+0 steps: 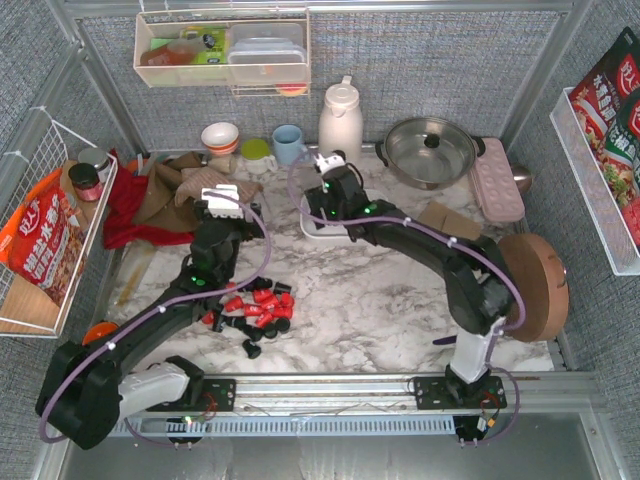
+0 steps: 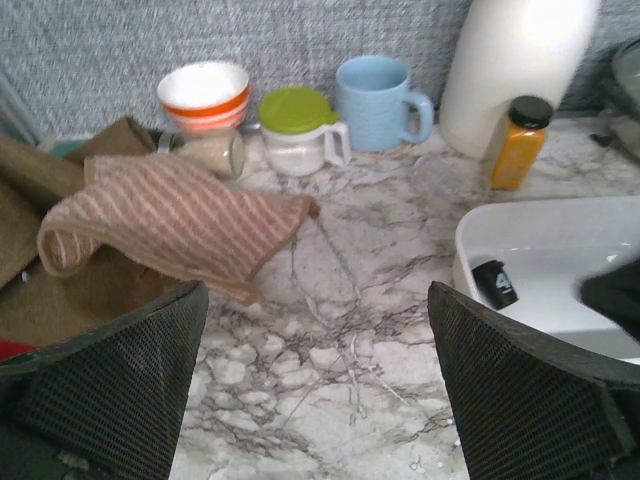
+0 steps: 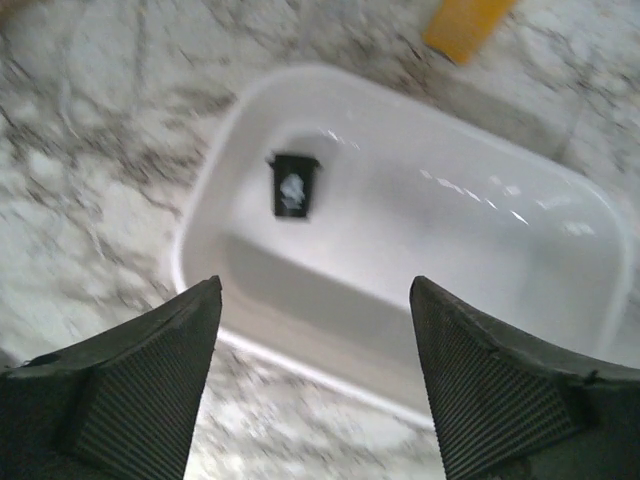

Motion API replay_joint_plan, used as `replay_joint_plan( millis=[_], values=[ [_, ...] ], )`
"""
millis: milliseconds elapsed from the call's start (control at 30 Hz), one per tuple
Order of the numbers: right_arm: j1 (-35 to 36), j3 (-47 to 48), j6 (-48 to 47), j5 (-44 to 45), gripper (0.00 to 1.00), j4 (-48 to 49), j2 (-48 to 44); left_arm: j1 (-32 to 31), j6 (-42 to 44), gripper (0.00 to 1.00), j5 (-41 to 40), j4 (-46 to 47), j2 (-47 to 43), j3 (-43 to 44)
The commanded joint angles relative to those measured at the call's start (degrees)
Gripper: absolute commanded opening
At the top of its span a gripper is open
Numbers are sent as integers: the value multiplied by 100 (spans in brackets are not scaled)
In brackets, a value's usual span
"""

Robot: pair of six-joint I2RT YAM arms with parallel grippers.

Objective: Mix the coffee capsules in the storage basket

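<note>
Several red and black coffee capsules [image 1: 255, 305] lie in a pile on the marble table near the left arm. The white storage basket [image 3: 420, 240] holds one black capsule [image 3: 294, 186] lying on its side. In the top view the basket [image 1: 312, 230] is mostly hidden under the right arm. My right gripper [image 3: 315, 290] is open and empty well above the basket's left part; it also shows in the top view [image 1: 328, 200]. My left gripper [image 2: 315, 390] is open and empty over bare marble, left of the basket [image 2: 540, 250] and its capsule [image 2: 494, 283]; it also shows in the top view [image 1: 222, 200].
A striped cloth [image 2: 170, 220] lies ahead-left of the left gripper on brown cloths. Behind stand a bowl [image 2: 204, 95], a green-lidded jug [image 2: 298, 130], a blue mug [image 2: 378, 100], a white thermos [image 2: 515, 70] and an orange bottle [image 2: 518, 140]. A pot [image 1: 430, 150] and pink tray [image 1: 497, 180] stand at back right.
</note>
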Motion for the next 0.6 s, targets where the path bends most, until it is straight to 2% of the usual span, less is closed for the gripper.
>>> replay_joint_plan(
  millis=[0,133,267,367,467,567],
  values=[
    [0,-827,-590,683,82,128,-784,0,-580,99,-604,-360,345,175],
    [0,-1343,-822,1216,87,-27,-1645,3,-908,99,-894,-2097,936,1169],
    [4,-1684,-880,2006,92,-22,-2352,-1,-2015,99,-1242,-3706,1123,1674],
    [-11,-1964,-952,2421,99,167,-2797,4,-3070,99,-1245,-4465,856,1492],
    [-58,-2241,-904,2492,99,338,-3047,-1,-4224,99,-1344,-5086,439,1078],
    [-71,-2377,-559,2592,99,266,-3265,4,-4904,99,-1394,-5640,24,632]
  ],
)
